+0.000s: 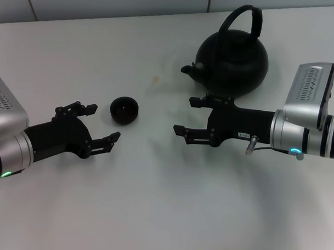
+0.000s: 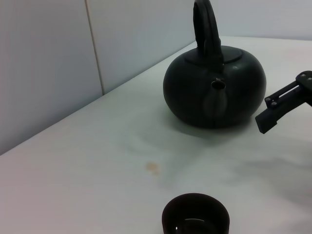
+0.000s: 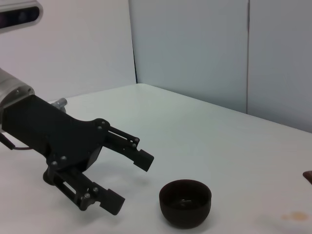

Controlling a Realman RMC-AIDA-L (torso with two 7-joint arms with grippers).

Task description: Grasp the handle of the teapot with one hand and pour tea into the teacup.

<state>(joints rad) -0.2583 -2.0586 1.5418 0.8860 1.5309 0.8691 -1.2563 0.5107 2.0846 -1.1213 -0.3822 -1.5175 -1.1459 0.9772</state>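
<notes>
Teapot (image 1: 233,64) unheld, right gripper (image 1: 188,115) fingers spread nearby, left gripper (image 1: 99,122) spread beside teacup (image 1: 124,110)

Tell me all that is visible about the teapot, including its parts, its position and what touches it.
The teapot is round, squat and matte black, and looks like cast iron. A wide arched handle rises over its lid, and a short stubby spout points toward the robot's left, roughly toward the teacup. It stands upright on the white table, at the far side. Nothing grips it: the right gripper is open just in front of it, apart from it. Whether it holds tea cannot be seen.
</notes>
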